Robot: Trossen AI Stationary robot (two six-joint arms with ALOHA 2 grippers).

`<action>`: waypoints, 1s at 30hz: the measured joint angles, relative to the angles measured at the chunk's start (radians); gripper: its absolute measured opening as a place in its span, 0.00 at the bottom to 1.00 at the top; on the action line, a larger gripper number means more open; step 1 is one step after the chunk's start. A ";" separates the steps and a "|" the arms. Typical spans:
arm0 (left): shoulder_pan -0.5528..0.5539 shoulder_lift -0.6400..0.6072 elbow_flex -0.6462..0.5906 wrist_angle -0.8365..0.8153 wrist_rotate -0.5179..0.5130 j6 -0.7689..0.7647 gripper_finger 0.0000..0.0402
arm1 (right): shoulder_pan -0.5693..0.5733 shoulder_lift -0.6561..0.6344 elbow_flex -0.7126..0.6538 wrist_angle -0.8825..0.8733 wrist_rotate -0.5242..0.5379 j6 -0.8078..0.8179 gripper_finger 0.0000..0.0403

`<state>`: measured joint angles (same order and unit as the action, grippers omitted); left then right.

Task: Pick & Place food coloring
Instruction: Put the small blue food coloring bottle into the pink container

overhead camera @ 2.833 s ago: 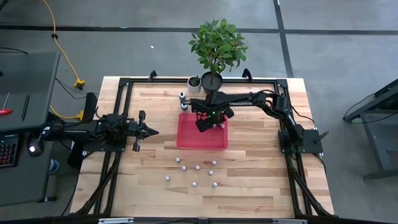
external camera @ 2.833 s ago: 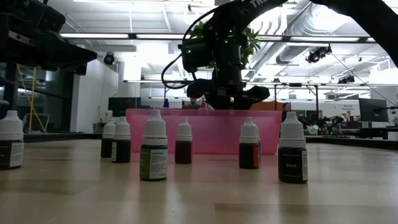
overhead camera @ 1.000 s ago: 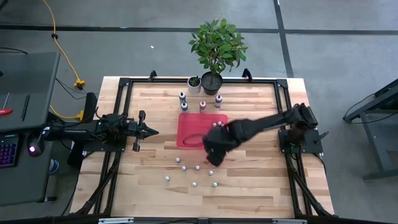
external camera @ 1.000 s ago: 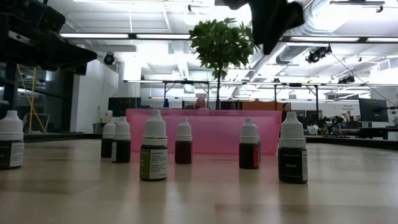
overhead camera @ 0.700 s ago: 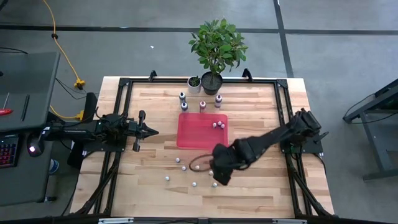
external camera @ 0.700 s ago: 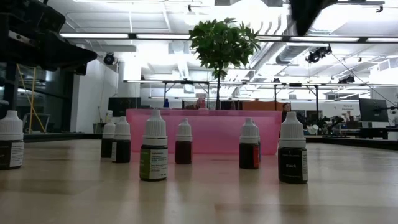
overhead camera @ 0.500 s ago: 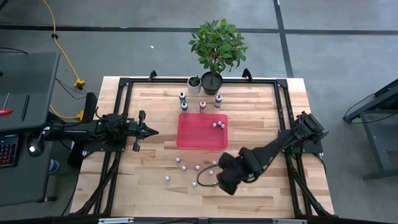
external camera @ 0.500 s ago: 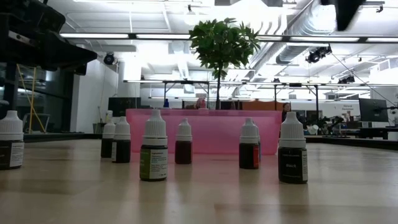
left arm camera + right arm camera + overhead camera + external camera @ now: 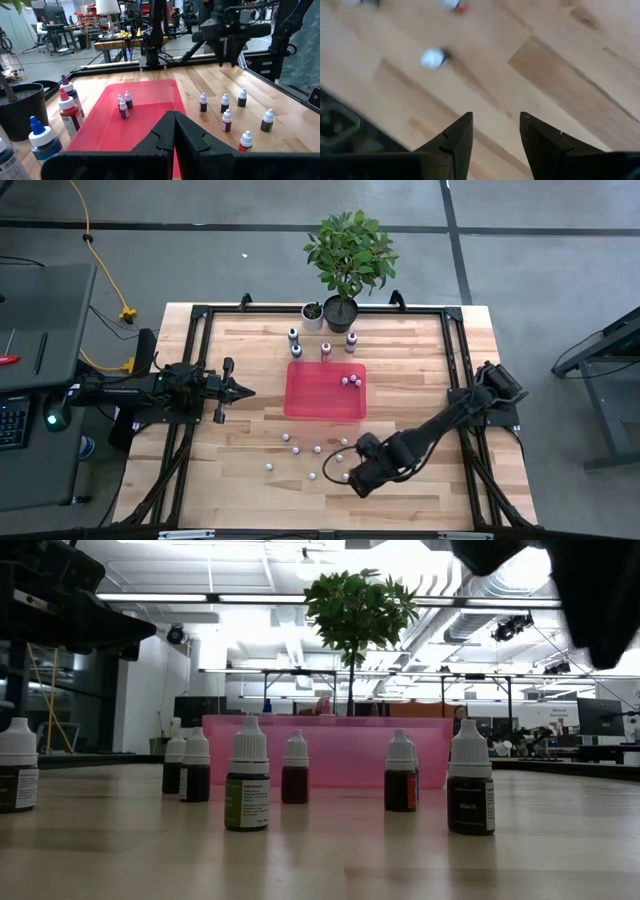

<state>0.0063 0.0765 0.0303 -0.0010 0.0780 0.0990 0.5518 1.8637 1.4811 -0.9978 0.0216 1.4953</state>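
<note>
Three tiny white-capped food coloring bottles [image 9: 347,381] already stand in the flat red plastic tray [image 9: 310,402] at frame centre; about seven more [image 9: 312,477] stand below it on the wooden desk [image 9: 240,480]. The right end effector [image 9: 352,478], fingers apart and empty, hovers lower centre beside them. The left end effector [image 9: 236,391], closed, waits at left.

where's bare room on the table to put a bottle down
Bare wood lies between the red tray and the right gripper's arm side, and along the near edge below the loose bottles. Most of the tray is free too; three bottles stand in one corner. It is crowded by the plant pot.
</note>
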 joint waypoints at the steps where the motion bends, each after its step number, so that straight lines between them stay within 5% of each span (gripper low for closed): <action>1: 0.000 0.000 0.000 0.000 0.000 0.000 0.00 | -0.010 0.000 0.001 0.000 0.011 0.019 0.38; 17: 0.000 0.000 0.000 0.000 0.000 0.000 0.00 | -0.211 0.161 0.201 -0.087 0.049 0.024 0.38; 30: 0.000 0.000 0.000 0.000 0.000 0.000 0.00 | -0.278 0.320 0.372 -0.197 -0.061 0.025 0.38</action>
<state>0.0061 0.0763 0.0305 -0.0010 0.0778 0.0992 0.2736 2.1833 1.8528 -1.1951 -0.0398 1.5204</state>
